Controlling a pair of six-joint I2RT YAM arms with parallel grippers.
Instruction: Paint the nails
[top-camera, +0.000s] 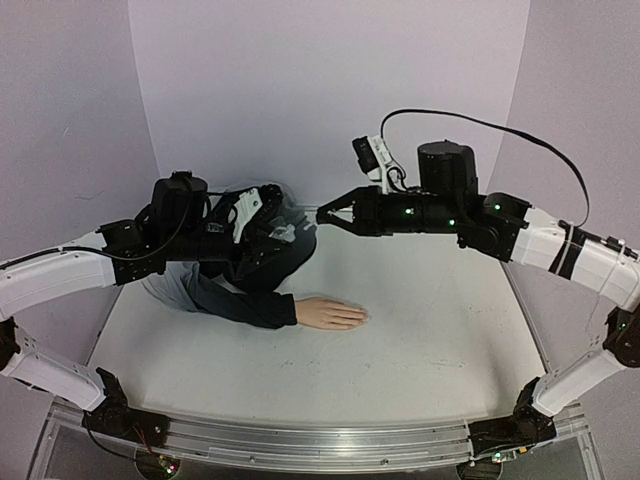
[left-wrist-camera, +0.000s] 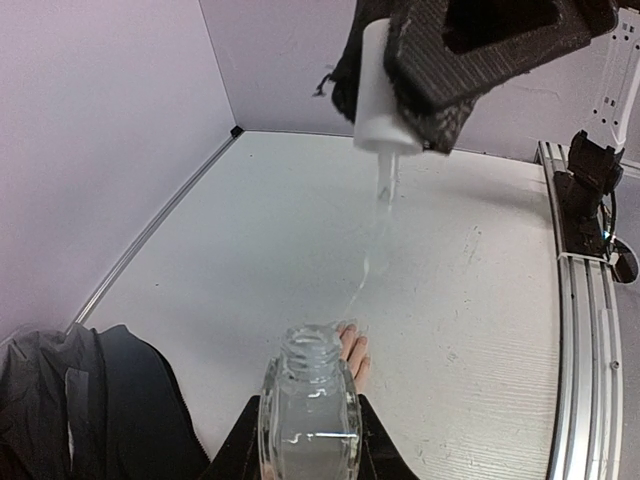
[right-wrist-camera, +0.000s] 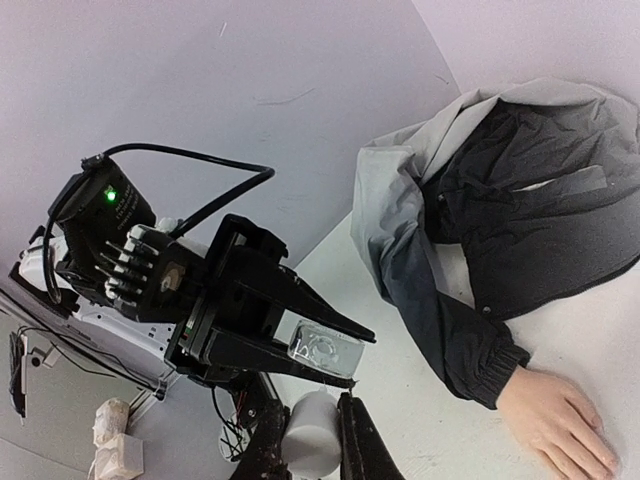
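Observation:
The pale mannequin hand (top-camera: 330, 313) lies flat on the table, in a dark navy-and-grey jacket sleeve (top-camera: 240, 295). Its tiny nails (left-wrist-camera: 358, 340) show just past the bottle neck in the left wrist view. My left gripper (top-camera: 290, 235) is shut on a clear glass bottle (left-wrist-camera: 310, 410) with an open neck, held above the sleeve. My right gripper (top-camera: 325, 215) is shut on the white cap (right-wrist-camera: 312, 435). The cap's thin brush (left-wrist-camera: 380, 220) hangs above the bottle mouth, outside it. The hand also shows in the right wrist view (right-wrist-camera: 555, 415).
The rest of the jacket (right-wrist-camera: 500, 200) is bunched at the back left by the wall. Purple walls (top-camera: 330, 90) close the back and sides. A metal rail (top-camera: 320, 440) runs along the near table edge.

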